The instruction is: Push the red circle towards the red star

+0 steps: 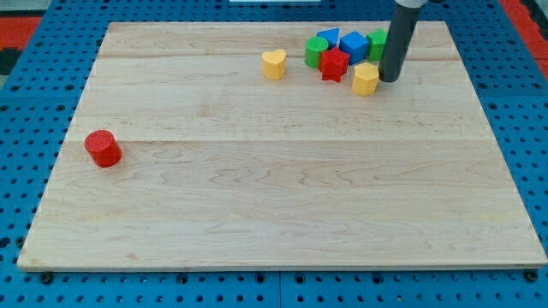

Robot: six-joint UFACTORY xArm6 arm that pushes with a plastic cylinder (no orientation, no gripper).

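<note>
Even, bright overhead light covers the wooden board (pixel 282 197); blocks cast only short, soft shadows (the red circle (pixel 103 147) at the board's left shows one). Focus is sharp, without glare.

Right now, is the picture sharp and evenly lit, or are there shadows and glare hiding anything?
Camera view: even, soft light, no glare on the wooden board; the red circle and red star look sharp, with faint shadows; my tip stands beside the yellow block; the rod's top is cropped.
</note>
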